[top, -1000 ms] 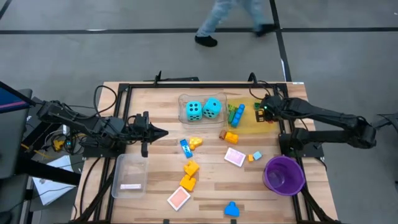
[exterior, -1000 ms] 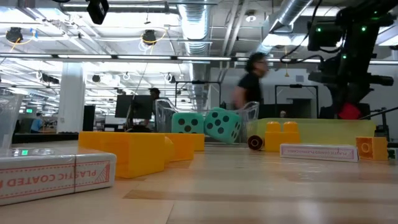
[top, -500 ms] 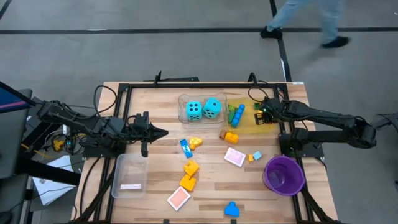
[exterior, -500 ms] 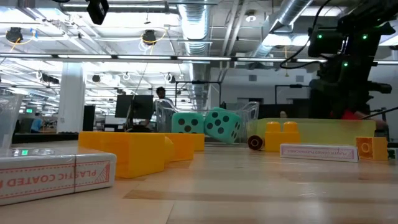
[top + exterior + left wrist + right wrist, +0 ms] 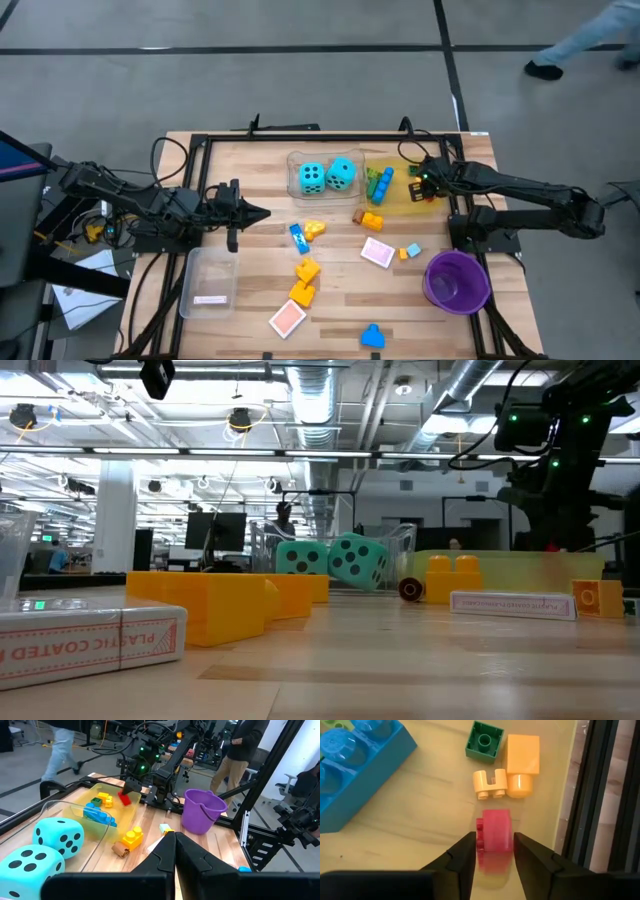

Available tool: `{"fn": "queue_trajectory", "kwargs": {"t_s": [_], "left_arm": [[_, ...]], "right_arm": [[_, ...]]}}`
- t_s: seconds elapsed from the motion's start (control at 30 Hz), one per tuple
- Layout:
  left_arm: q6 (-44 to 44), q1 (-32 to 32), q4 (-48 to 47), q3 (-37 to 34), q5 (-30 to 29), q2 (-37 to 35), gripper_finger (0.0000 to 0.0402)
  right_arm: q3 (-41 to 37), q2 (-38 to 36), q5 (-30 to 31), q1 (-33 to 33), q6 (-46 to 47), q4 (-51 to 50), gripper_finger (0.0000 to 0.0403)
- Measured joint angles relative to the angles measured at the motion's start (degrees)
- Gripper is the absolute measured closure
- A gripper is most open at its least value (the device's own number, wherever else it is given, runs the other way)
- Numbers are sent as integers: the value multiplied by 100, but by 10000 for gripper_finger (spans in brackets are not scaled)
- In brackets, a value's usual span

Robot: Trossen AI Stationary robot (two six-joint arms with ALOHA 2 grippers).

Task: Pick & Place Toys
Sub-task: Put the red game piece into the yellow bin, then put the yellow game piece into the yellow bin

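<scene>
Red brick (image 5: pixel 494 836) between parted right hand (image 5: pixel 491 851) fingers (mid-release, probably) over yellow tray (image 5: pixel 412 203); left hand (image 5: pixel 262 213) shut, empty.

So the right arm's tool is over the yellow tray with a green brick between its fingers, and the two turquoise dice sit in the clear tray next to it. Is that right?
Not quite: the brick between the right tool's fingers is red, not green, as the right wrist view shows. The green brick lies loose in the yellow tray. The rest holds: both turquoise dice sit in the clear tray beside it.
</scene>
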Motion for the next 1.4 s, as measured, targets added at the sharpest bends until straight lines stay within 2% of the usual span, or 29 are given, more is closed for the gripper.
{"fn": "queue_trajectory", "kwargs": {"t_s": [1.03, 1.23, 1.4], "left_arm": [[-109, 0, 0, 0, 2, 0, 401], [-111, 0, 0, 0, 0, 0, 401], [-111, 0, 0, 0, 2, 0, 401]], "right_arm": [[0, -31, 25, 3, 70, 138, 277], [0, -338, 21, 18, 376, 417, 280], [0, -878, 32, 384, 367, 1111, 280]]}}
